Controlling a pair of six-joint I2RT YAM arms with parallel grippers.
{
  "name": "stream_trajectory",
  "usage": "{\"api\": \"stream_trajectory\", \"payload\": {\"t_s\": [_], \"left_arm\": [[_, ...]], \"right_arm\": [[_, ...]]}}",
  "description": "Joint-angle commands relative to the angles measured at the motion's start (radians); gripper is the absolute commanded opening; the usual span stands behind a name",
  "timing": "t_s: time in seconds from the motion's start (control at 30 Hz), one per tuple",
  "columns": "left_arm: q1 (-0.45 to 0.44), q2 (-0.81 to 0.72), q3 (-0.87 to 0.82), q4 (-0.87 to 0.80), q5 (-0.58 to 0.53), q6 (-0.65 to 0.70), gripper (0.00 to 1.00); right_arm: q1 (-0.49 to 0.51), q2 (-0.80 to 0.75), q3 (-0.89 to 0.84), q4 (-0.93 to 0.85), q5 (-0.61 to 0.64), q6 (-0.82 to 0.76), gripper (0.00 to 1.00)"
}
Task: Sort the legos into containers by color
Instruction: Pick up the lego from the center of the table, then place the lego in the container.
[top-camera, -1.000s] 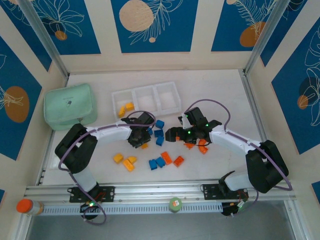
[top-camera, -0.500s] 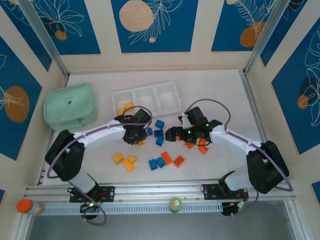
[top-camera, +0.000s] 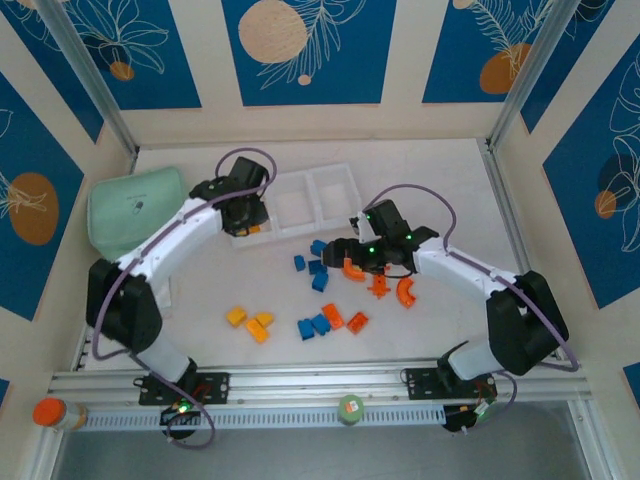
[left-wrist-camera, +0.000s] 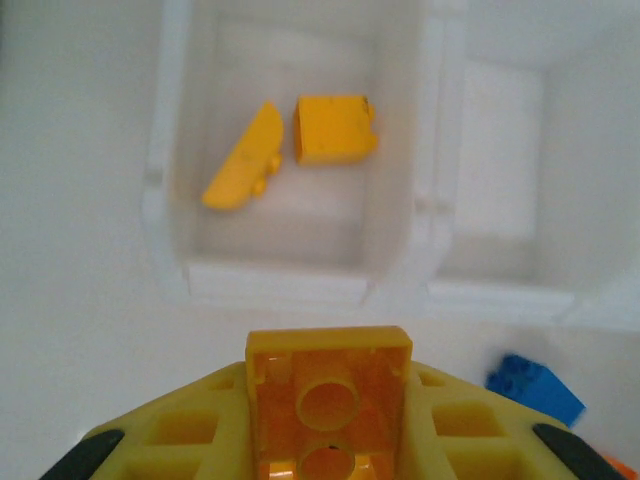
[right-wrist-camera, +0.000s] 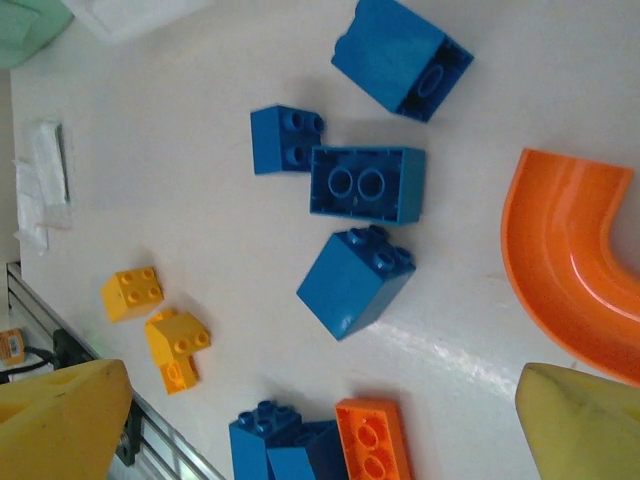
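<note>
— Jaws, left arm first?
— Left gripper (top-camera: 246, 212) is clamped tight on a yellow-orange plastic brick (left-wrist-camera: 328, 395), studs' underside facing the wrist camera. It hangs over the left compartment of the translucent white three-compartment plastic tray (top-camera: 305, 172), which sits toward the worktop's far edge.
— Anything in that compartment?
— Two yellow-orange pieces (left-wrist-camera: 335, 128), just beside each other.
— Right arm?
— Right gripper (right-wrist-camera: 320, 385) is spread wide, gripping nothing, low over the worktop's middle. Loose blue plastic bricks (right-wrist-camera: 366, 183) lie ahead of its fingers, with a curved red-orange plastic arch (right-wrist-camera: 560, 250) near one finger.
— Other legos?
— Toward the near edge: small yellow-orange blocks (top-camera: 250, 322), blue blocks (top-camera: 315, 325), then red-orange blocks (top-camera: 345, 318).
</note>
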Motion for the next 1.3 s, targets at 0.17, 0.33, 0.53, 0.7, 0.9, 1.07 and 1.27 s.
{"api": "stream_trajectory", "payload": {"t_s": [0.17,0.33,0.53,0.7,0.9,1.07,1.27], "left_arm": [[0.080,0.329,0.292,-0.061,-0.032,0.181,0.19],[0.107,0.440,0.389,-0.052,-0.069,0.181,0.23],[0.128,0.488,0.444,-0.067,-0.046,0.171,0.40],[0.129,0.429,0.439,-0.070,-0.017,0.185,0.51],[0.126,0.304,0.347,-0.086,0.037,0.201,0.56],[0.116,0.116,0.126,-0.030,0.143,0.203,0.60],[0.068,-0.073,-0.079,-0.071,0.177,0.195,0.63]], "right_arm": [[0.000,0.072,0.094,0.010,0.010,0.031,0.99],[-0.003,0.098,0.107,-0.001,0.014,0.022,0.99],[-0.005,0.087,0.092,0.026,-0.004,0.024,0.99],[-0.008,0.073,0.108,0.001,-0.005,0.002,0.99],[-0.007,0.047,0.108,-0.033,-0.020,-0.031,0.99],[0.005,0.026,0.093,-0.071,-0.030,-0.066,0.99],[0.045,0.009,0.079,-0.089,-0.052,-0.085,0.99]]}}
